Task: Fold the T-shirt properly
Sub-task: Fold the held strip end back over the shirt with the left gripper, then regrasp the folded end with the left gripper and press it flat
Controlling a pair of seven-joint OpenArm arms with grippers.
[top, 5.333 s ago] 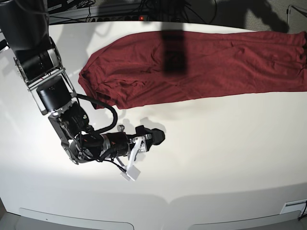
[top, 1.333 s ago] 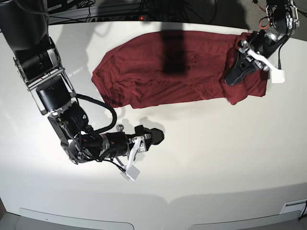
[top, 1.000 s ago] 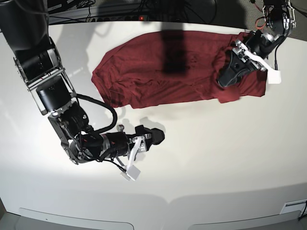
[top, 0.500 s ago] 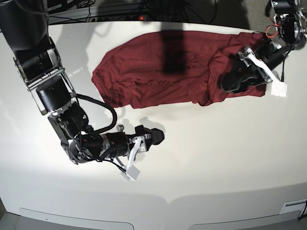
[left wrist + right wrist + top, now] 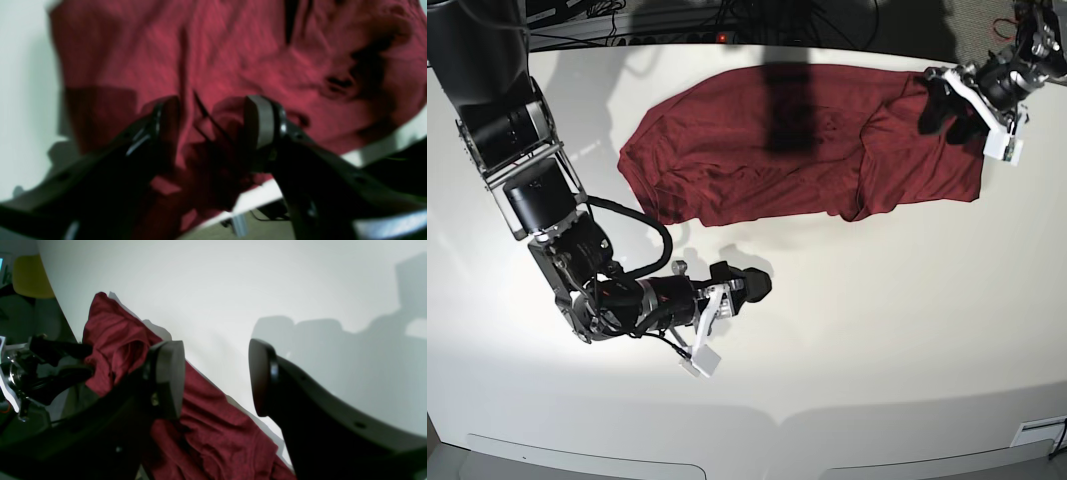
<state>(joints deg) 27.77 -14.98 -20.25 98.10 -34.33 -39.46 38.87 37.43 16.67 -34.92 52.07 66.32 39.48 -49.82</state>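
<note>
At the left of the base view the right gripper (image 5: 727, 297) hovers above the table (image 5: 877, 330), jaws apart and empty. The shirt (image 5: 757, 150) lies along the far edge, its right end folded over. Above that end the left gripper (image 5: 957, 112) is open, holding nothing. I judge one fold is placed; next, grip another edge.

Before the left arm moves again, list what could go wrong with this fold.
1. The folded-over end of the T-shirt lies bunched and wrinkled, so pressing on may lock in a crooked fold.
2. The left hand is open just above the cloth; in its wrist view loose fabric shows between the fingers, so lifting could snag it.
3. The right hand hovers open above the table, away from the shirt, so nothing pins the collar end.
</note>
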